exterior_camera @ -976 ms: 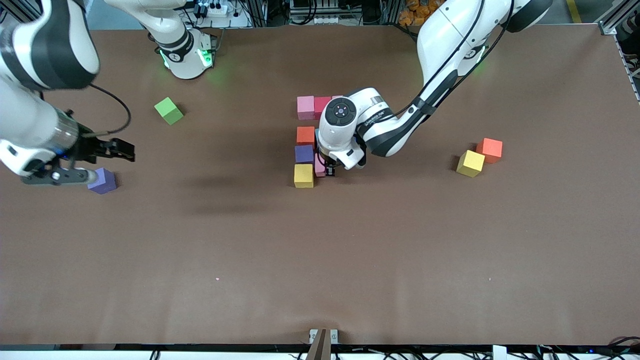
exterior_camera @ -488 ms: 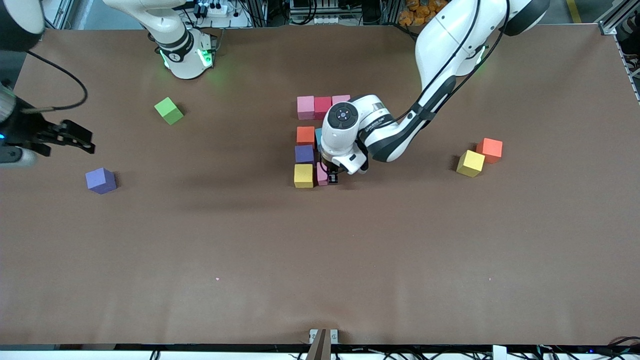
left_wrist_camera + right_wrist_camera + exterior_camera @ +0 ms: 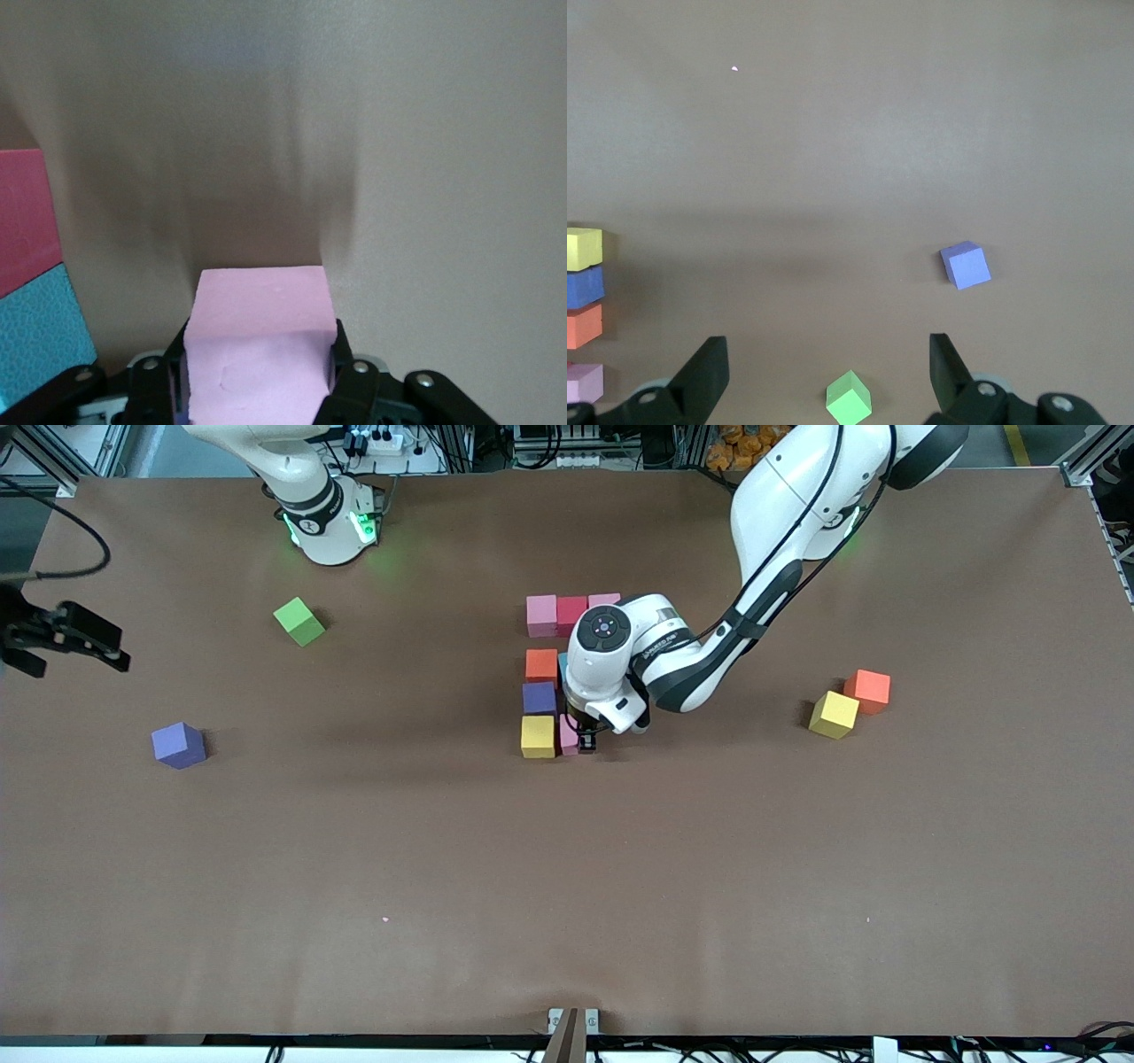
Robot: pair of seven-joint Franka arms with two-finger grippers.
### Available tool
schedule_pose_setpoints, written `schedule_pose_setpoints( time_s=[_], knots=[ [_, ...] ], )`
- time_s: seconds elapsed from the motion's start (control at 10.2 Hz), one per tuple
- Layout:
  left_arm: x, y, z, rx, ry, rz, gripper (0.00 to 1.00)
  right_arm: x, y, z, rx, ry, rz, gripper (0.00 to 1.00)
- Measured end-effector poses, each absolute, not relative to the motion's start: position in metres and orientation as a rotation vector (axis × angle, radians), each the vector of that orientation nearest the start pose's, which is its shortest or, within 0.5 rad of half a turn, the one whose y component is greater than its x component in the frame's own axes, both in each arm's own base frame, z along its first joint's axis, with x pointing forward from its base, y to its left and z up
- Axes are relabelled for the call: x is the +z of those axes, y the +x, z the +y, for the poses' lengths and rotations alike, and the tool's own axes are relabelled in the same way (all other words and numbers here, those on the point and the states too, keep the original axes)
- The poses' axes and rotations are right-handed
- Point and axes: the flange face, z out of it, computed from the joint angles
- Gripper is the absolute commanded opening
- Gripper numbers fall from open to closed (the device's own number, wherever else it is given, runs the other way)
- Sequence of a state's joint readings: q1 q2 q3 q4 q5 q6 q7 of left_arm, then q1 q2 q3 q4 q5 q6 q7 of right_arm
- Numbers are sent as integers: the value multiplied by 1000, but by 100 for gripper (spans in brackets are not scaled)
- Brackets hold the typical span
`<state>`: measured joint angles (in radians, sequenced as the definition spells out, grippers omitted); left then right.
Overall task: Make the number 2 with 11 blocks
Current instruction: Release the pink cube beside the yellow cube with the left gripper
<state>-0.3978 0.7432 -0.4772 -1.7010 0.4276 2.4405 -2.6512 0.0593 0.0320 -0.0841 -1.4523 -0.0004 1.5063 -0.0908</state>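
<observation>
The partly built number 2 lies mid-table: a row of pink (image 3: 541, 614), red (image 3: 571, 611) and pink (image 3: 605, 600) blocks. Nearer the camera is a column of orange (image 3: 541, 664), blue-violet (image 3: 539, 697) and yellow (image 3: 538, 736) blocks. A light blue block (image 3: 40, 328) is mostly hidden under the left arm. My left gripper (image 3: 580, 740) is shut on a pink block (image 3: 261, 336), held low right beside the yellow block. My right gripper (image 3: 71, 638) is open and empty, up in the air over the table edge at the right arm's end. A loose purple block (image 3: 179, 744) lies there.
A lime-green cube (image 3: 299, 621) lies near the right arm's base; it also shows in the right wrist view (image 3: 849, 397). A yellow block (image 3: 834, 714) and an orange-red block (image 3: 867, 691) touch each other toward the left arm's end.
My right gripper has drawn away from the purple block toward the table edge, leaving it in place. My left gripper has shifted the pink block slightly nearer the camera, beside the yellow block.
</observation>
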Motion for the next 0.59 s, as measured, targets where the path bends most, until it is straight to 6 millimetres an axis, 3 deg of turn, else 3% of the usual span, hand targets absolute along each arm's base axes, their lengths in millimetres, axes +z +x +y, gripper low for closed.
schedule_pose_setpoints(
  time_s=[0.49,0.59],
  knots=[
    [206,457,-509,-77,2143,2137,35,666,553,-23,-60,-3145,-76,100],
    [205,457,-509,-77,2144,2137,85,666,553,-24,-61,-3145,-73,100]
  ],
)
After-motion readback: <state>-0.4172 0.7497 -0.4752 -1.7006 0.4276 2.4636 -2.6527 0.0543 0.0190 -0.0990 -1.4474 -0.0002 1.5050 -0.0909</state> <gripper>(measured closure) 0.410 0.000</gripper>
